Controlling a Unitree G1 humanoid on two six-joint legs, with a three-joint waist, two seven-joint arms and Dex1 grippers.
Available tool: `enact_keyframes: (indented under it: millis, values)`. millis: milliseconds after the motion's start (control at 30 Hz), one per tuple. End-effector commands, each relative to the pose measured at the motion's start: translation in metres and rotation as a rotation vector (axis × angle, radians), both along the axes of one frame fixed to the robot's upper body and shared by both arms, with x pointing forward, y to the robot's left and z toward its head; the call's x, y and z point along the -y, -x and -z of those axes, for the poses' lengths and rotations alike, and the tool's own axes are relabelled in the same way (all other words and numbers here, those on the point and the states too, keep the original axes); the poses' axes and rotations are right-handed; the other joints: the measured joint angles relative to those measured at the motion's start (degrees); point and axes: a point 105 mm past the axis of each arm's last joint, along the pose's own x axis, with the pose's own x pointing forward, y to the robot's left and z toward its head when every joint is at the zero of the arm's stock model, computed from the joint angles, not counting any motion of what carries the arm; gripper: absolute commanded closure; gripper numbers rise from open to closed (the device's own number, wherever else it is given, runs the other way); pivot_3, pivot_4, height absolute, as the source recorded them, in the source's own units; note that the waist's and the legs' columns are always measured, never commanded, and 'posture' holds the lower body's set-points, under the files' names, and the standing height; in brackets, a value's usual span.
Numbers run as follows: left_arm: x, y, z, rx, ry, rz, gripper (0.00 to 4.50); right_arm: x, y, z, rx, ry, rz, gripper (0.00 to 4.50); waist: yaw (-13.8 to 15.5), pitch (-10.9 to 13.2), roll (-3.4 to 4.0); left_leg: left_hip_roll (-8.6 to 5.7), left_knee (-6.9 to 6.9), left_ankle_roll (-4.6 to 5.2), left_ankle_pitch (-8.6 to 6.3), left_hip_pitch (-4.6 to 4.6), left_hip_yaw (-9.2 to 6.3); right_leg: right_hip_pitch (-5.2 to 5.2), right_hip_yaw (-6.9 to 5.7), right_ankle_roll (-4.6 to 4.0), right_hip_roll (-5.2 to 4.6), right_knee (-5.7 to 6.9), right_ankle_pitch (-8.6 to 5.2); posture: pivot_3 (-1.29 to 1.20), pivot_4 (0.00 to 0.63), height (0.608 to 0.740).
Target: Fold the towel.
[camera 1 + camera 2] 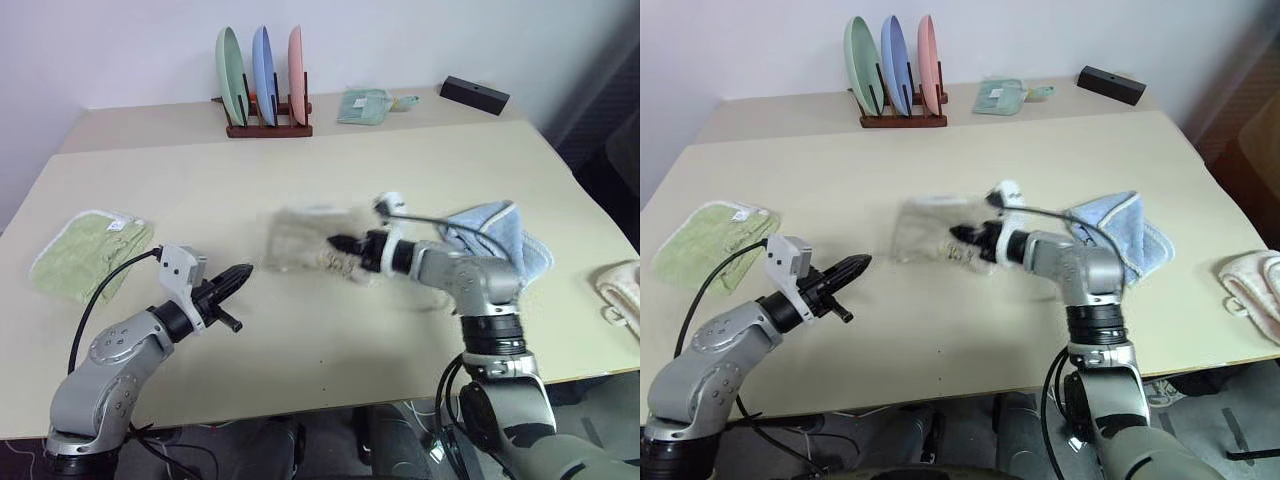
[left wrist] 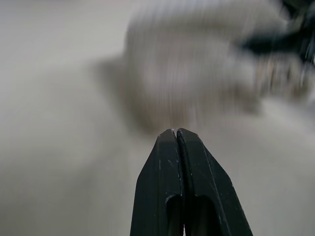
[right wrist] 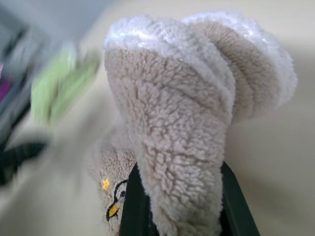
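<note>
one towel [image 1: 300,240] in play, the beige one, and it's mid-table, bunched and blurred, hanging from the right gripper [image 1: 334,242] just above the tabletop [image 1: 330,340]. from the right wrist you can see it clearly: a thick fold of fleecy cloth with white trim is clamped between the black fingers [image 3: 235,209], a little printed bird peeking out below. so the right hand is pinched on the towel, holding one end.

the cloth trails away from that grip toward the robot's left, and that's the relation that matters. the left gripper [image 1: 243,271] sits just beyond the loose end, pointing across at it, fingers pressed together with nothing between them. it is the nearer hand to the free side; my read is it stays shut and out of the way while the right hand alone carries the towel over to the blue cloth.

further out: a green cloth [image 1: 85,250] at the left edge, a blue cloth [image 1: 505,240] behind the right arm, a plate rack [image 1: 265,100] at the back.
</note>
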Motion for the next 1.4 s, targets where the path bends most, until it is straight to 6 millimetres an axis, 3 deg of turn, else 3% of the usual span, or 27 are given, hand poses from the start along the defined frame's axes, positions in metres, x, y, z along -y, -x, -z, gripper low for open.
enact_keyframes:
  millis: [33,100,167,200,267,400,633,667,767,800,833,967,1067,1233,1300,1400]
  values:
    - [0.006,-0.006,-0.009,0.048,0.012,0.028,4.5,0.066,0.0,-0.049,0.124,-0.05,0.245,4.46,0.4,0.0,-0.01,0.0,0.0,0.0,0.0,0.01,0.0,0.0,0.0,0.0,0.0,0.0,0.0,0.0,0.15,0.727]
    - [0.01,-0.01,-0.009,0.046,0.021,0.046,4.5,0.096,0.003,-0.057,0.132,-0.055,0.355,4.46,0.7,0.0,0.0,0.01,-0.01,0.01,0.0,0.01,0.01,0.0,-0.01,0.0,0.01,-0.01,0.0,0.0,0.15,0.727]
    - [0.022,-0.018,-0.007,0.042,0.032,0.092,4.5,0.151,0.016,-0.063,0.108,-0.057,0.573,4.46,0.9,0.0,0.02,0.02,-0.01,0.01,-0.01,0.01,0.04,0.01,0.0,0.0,0.0,-0.02,0.0,0.0,0.15,0.727]
    - [0.028,-0.022,-0.006,0.043,0.036,0.117,4.5,0.175,0.026,-0.06,0.076,-0.073,0.668,4.46,1.0,0.0,0.02,0.01,-0.01,0.02,-0.01,0.0,0.05,0.03,0.0,0.0,-0.02,-0.02,0.0,0.0,0.15,0.727]
    - [0.037,-0.028,-0.007,0.046,0.042,0.151,4.5,0.201,0.044,-0.046,-0.005,-0.095,0.773,4.46,1.4,0.0,0.01,0.0,0.0,0.03,-0.01,-0.01,0.02,0.06,-0.04,0.0,-0.05,-0.06,0.0,0.0,0.15,0.727]
    - [0.046,-0.036,-0.004,0.044,0.044,0.192,4.5,0.211,0.072,-0.001,-0.18,-0.072,0.867,4.46,0.3,0.0,0.03,0.08,-0.04,0.08,-0.03,0.02,0.07,0.06,-0.01,0.0,-0.09,-0.07,0.0,0.0,0.15,0.727]
    - [0.05,-0.038,0.001,0.04,0.044,0.214,4.5,0.218,0.081,0.016,-0.251,-0.048,0.939,4.46,-0.5,-0.1,0.4,0.11,-0.03,0.43,-0.22,0.18,0.36,0.04,0.41,0.02,0.03,0.08,0.0,0.0,0.15,0.727]
    - [0.051,-0.038,0.002,0.04,0.044,0.214,4.5,0.219,0.081,0.014,-0.239,-0.026,0.932,4.46,-0.5,-0.1,0.4,0.1,-0.03,0.43,-0.22,0.18,0.36,0.05,0.41,0.03,0.03,0.07,0.01,0.0,0.15,0.727]
    - [0.051,-0.037,0.004,0.037,0.043,0.215,4.5,0.221,0.081,0.009,-0.194,0.054,0.915,3.42,-0.3,-0.1,0.4,0.06,-0.01,0.43,-0.22,0.14,0.37,0.04,0.41,0.07,0.03,0.03,0.04,0.0,0.15,0.727]
    - [0.052,-0.036,0.005,0.036,0.042,0.215,4.5,0.222,0.081,0.007,-0.17,0.096,0.91,3.29,-0.3,-0.1,0.4,0.05,0.0,0.43,-0.22,0.13,0.37,0.05,0.41,0.08,0.03,0.03,0.04,0.0,0.15,0.727]
    - [0.052,-0.036,0.005,0.035,0.043,0.215,4.5,0.222,0.081,0.004,-0.146,0.126,0.906,2.59,-0.3,-0.1,0.4,0.04,0.0,0.44,-0.22,0.12,0.37,0.05,0.41,0.1,0.02,0.01,0.05,0.0,0.15,0.727]
    - [0.052,-0.033,0.008,0.028,0.043,0.217,4.5,0.23,0.083,-0.007,-0.068,0.23,0.923,0.83,-0.4,-0.1,0.4,0.04,0.0,0.44,-0.23,0.14,0.38,0.06,0.42,0.12,0.03,-0.01,0.05,0.0,0.15,0.727]
    - [0.055,-0.032,0.009,0.027,0.043,0.219,4.5,0.239,0.085,-0.013,-0.034,0.277,0.942,0.83,-0.4,-0.1,0.39,0.06,0.0,0.44,-0.23,0.14,0.38,0.06,0.42,0.12,0.03,-0.01,0.05,0.0,0.15,0.727]
    - [0.05,-0.035,0.011,0.024,0.046,0.209,4.5,0.263,0.096,-0.042,0.095,0.412,1.018,0.83,0.0,-0.1,0.39,0.04,0.02,0.45,-0.23,0.13,0.4,0.07,0.41,0.14,0.03,-0.03,0.05,0.0,0.15,0.727]
    - [0.048,-0.039,0.01,0.026,0.048,0.2,4.5,0.266,0.098,-0.052,0.129,0.426,1.006,0.83,0.3,-0.1,0.38,0.04,0.02,0.45,-0.23,0.15,0.44,0.08,0.41,0.17,0.04,-0.05,0.07,0.0,0.15,0.727]
    - [0.041,-0.043,0.01,0.031,0.042,0.182,4.5,0.27,0.099,-0.061,0.177,0.58,1.002,0.83,0.7,-0.1,0.37,0.06,0.02,0.45,-0.23,0.17,0.45,0.1,0.41,0.18,0.06,-0.06,0.07,0.0,0.15,0.727]
